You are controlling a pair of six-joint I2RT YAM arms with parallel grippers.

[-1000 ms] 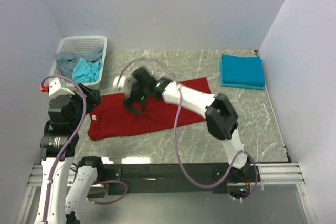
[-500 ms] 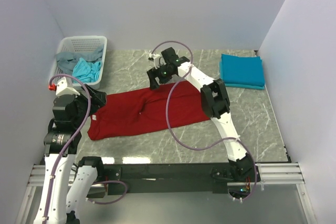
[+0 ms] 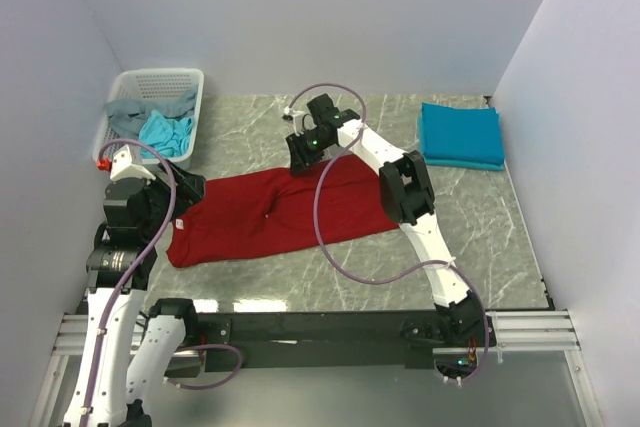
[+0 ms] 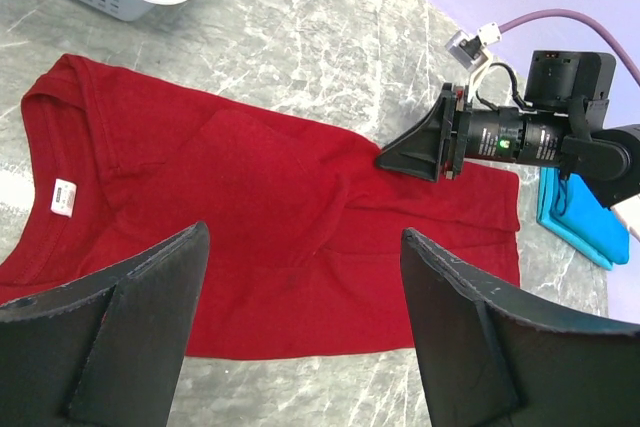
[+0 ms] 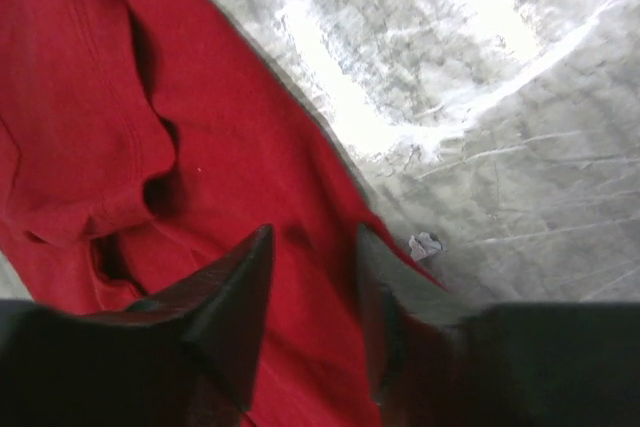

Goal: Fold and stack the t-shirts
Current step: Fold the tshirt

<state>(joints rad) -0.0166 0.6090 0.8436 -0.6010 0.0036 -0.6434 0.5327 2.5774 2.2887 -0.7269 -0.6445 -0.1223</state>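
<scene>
The right gripper [image 5: 313, 235] straddles the far edge of the dark red soft cloth t-shirt [image 3: 265, 219], jaws half narrowed with cloth between them; whether they pinch it I cannot tell. The left gripper [image 4: 305, 237] hangs wide open above the collar end, holding nothing. Spread flat on the grey marble table [image 3: 490, 237], the shirt looks light and limp, best taken at hem corners.

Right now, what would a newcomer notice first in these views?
The dark red t-shirt spread across the middle of the table, with the right gripper down at its far edge. Next, the folded teal-blue shirt at the far right corner and the white basket of crumpled shirts far left.
</scene>
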